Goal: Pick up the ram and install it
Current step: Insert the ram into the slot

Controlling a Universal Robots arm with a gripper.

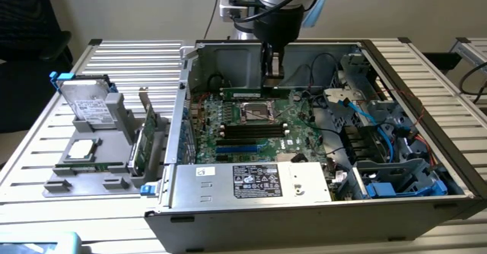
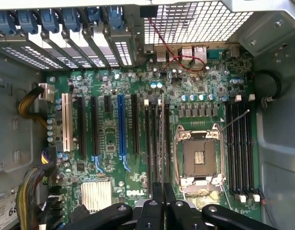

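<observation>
The gripper (image 1: 271,76) is clamped on the ram (image 1: 255,93), holding it edge-down over the memory slots (image 2: 149,143) beside the CPU socket (image 2: 199,158), so I reckon it wants keeping square to one slot and pressing down evenly.

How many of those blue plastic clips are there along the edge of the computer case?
6. The blue clips stand side by side in one row along the case wall, past the motherboard. More could be hidden beyond the frame.
</observation>
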